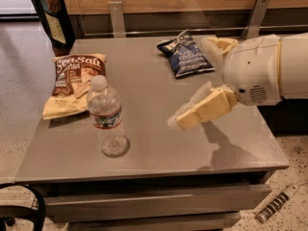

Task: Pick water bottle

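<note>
The water bottle, clear ribbed plastic, white-capped, stands upright at left. The cream gripper hovers to its right, apart, holding nothing (how far open, cannot tell). This looks like the approach step; next, reach left.

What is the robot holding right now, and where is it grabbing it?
Nothing. The gripper hovers over the table with nothing in it, well apart from the bottle, which stands upright on its own.

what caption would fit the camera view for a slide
Gripper hovers over the grey table, pointed toward the upright water bottle but not touching it.
</note>
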Motion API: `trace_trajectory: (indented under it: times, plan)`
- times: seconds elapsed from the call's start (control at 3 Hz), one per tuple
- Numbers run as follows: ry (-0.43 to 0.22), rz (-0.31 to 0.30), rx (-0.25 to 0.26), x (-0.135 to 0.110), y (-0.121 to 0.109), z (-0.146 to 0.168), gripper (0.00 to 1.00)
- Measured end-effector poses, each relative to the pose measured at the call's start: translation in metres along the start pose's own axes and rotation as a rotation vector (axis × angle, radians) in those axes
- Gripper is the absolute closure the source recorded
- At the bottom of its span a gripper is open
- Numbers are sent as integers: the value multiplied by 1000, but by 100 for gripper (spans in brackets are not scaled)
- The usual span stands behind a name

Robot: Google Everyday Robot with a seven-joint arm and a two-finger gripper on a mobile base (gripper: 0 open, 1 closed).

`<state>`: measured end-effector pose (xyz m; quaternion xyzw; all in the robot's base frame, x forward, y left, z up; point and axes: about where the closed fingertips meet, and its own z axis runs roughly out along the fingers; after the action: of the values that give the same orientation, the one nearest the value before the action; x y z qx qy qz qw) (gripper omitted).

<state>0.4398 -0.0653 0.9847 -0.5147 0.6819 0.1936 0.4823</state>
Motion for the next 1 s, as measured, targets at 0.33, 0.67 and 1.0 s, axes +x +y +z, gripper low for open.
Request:
trace_trajectory:
  times: [0.33, 0.67, 1.0]
  plan:
    - [-46, -6, -40, -1, 8, 22, 0]
    - [-120, -1, -92, 2, 22, 51, 0]
    - [-210, 3, -138, -1, 37, 77, 0]
